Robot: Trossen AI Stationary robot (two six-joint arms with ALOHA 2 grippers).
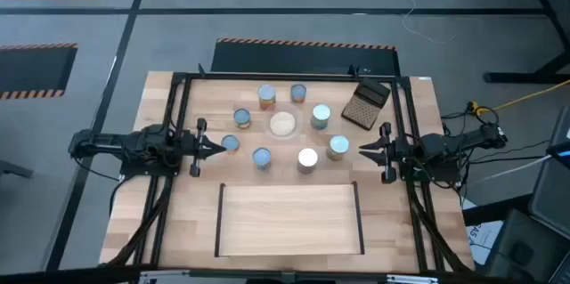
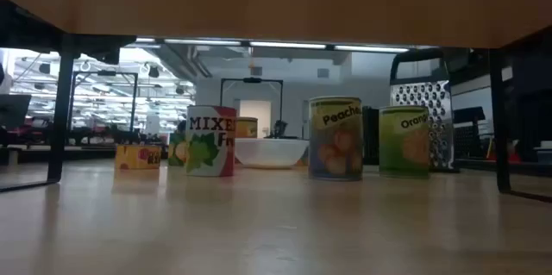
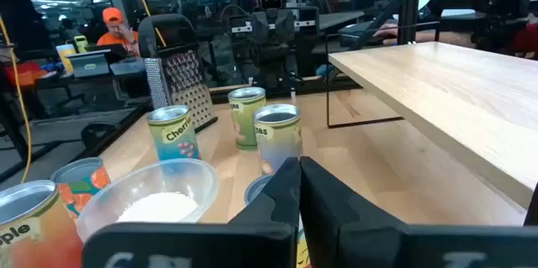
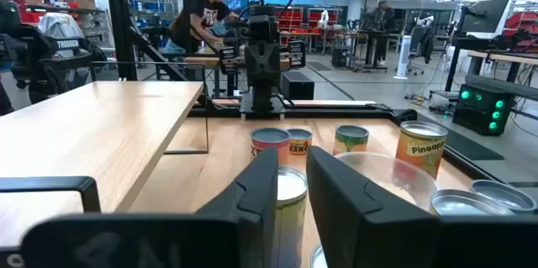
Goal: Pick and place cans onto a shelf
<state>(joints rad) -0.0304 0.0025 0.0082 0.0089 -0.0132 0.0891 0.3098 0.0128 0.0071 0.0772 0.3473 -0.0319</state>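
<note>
The cans [image 1: 297, 128] stand upright in a ring around a bowl [image 1: 282, 125] mid-desk, toward the far edge. They are likely rigid, smooth-walled and fairly heavy, so best pinched across the label at mid-height. The shelf [image 1: 289, 219] by the near edge is bare. Left gripper [image 1: 214, 148] and right gripper [image 1: 367, 150] flank the ring, the left shut, the right only narrowly parted, grasping nothing.
</note>
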